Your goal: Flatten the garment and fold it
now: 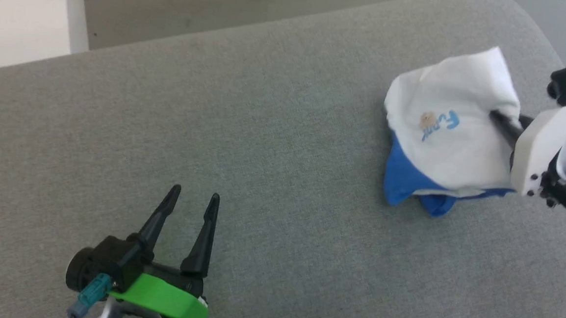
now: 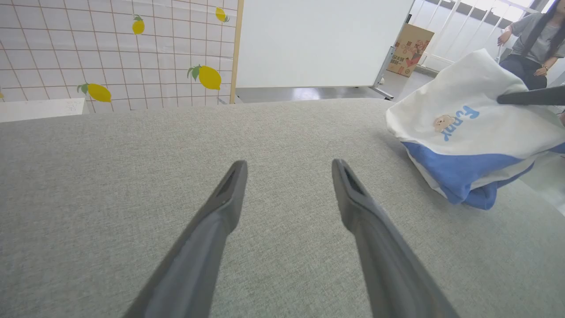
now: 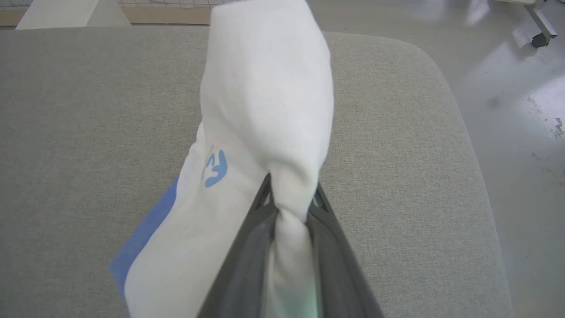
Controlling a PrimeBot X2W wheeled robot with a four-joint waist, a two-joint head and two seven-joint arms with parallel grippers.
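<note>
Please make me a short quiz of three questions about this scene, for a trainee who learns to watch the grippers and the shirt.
1. True or false: the left gripper is shut on the garment.
2. What does the right gripper pinch? A. white cloth of the garment. B. a blue sleeve. C. nothing.
3. Fill in: the padded surface under the garment is ___ in colour.

Key: 1. False, it is open and apart from the garment. 2. A. 3. Grey.
</note>
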